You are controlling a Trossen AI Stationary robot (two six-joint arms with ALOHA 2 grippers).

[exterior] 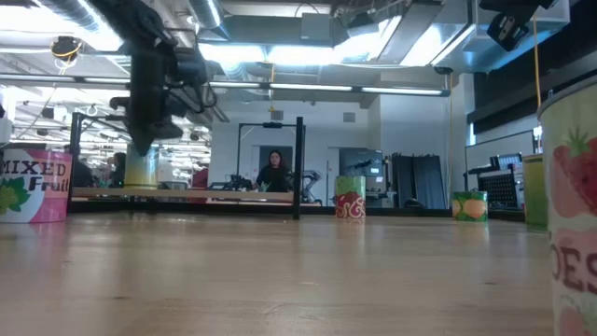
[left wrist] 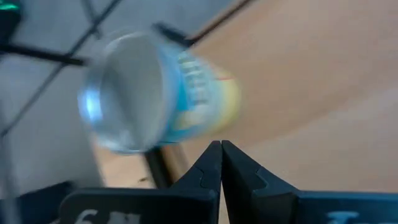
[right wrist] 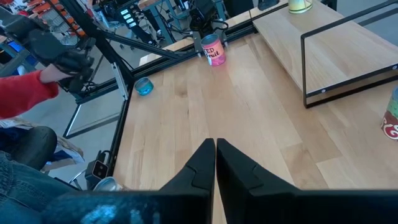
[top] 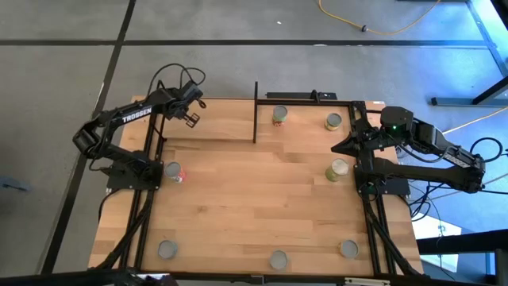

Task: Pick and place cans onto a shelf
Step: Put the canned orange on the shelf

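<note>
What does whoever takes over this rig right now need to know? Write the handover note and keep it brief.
Left gripper: shut, empty, at the shelf, close to the yellow-labelled can standing on it.
Right gripper: shut, empty, idle over the right side of the table.
Done: one can on the shelf.
Left: seven cans on the table: two near the far edge, one by the right arm, one by the left arm's base, three along the near edge.
</note>
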